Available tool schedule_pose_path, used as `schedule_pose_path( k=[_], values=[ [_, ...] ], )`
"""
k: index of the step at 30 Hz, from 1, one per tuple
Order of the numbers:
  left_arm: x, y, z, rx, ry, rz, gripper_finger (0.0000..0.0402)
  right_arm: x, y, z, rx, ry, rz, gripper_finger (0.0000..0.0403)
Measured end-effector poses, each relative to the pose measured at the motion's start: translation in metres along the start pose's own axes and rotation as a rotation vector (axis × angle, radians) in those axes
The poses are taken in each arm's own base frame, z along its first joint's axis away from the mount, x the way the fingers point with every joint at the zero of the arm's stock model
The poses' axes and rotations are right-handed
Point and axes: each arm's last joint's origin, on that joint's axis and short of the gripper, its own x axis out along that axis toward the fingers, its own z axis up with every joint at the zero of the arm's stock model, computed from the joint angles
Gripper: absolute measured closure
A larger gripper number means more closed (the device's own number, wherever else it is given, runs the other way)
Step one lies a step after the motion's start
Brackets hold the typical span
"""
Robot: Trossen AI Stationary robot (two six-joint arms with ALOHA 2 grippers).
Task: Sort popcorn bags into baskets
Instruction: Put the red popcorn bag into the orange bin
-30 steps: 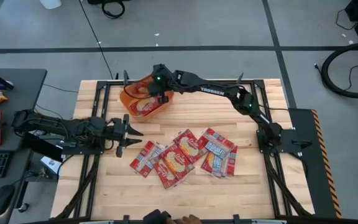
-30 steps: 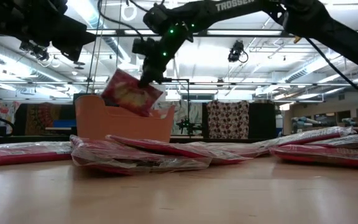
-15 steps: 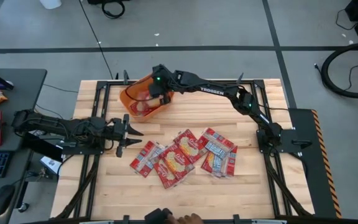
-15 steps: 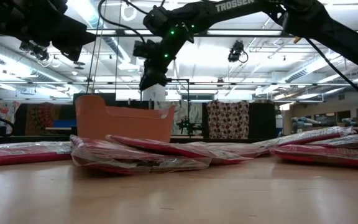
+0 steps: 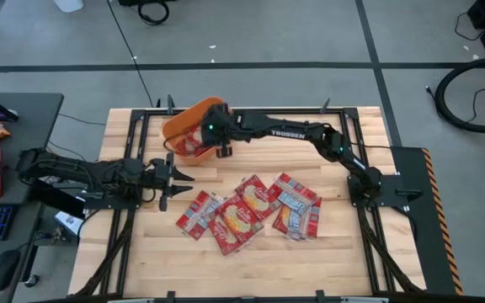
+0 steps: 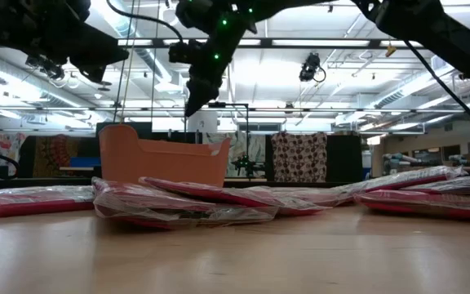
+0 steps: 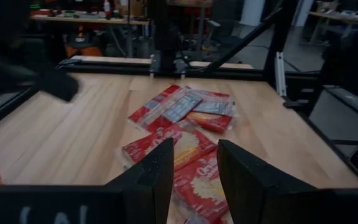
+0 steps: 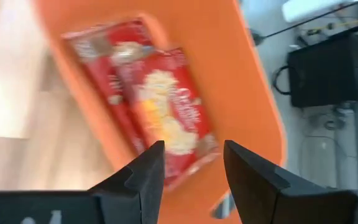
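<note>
Done: 2 popcorn packets [image 8: 160, 106] lie inside the orange tub [image 5: 194, 135], one overlapping the other (right wrist view shows both).
Left: a heap of red packets [image 5: 249, 210] on the bench [image 5: 310, 252], near its middle and well apart from the tub; about 6 by my count, though overlaps make that unsure.
Progress: early, by my judgement; most of the sorting remains.
Right tool [image 5: 220, 145]: above the tub's near edge, fingers spread and empty, nothing between them.
Right arm pose: stretched long from its base at the bench's right side, across to the tub at the far left corner; wrist tipped down toward the tub.
Left tool [image 5: 175, 178]: at the bench's left side, fingers apart and empty, pointing toward the heap.
Left arm pose: held up and folded, waiting.
Next, as a guess: the right arm swings to the heap for another packet.
</note>
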Motion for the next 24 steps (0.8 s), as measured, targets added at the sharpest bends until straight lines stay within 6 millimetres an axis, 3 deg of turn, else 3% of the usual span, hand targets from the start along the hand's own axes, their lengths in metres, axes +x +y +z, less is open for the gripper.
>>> schedule_pose_path(
  k=[12, 18, 24],
  values=[
    [0.0, 0.001, -0.002, -0.002, 0.021, 0.013, 0.0273, -0.038, 0.086, 0.026, 0.035, 0.032, 0.253, 0.0233],
    [0.0, 0.002, -0.004, -0.031, 0.039, 0.053, 0.0273, -0.052, 0.117, 0.022, 0.131, 0.17, 0.335, 0.0234],
    [0.0, 0.003, -0.005, -0.035, 0.045, 0.086, 0.0273, -0.076, 0.149, 0.015, 0.154, 0.346, 0.253, 0.0234]
  ],
)
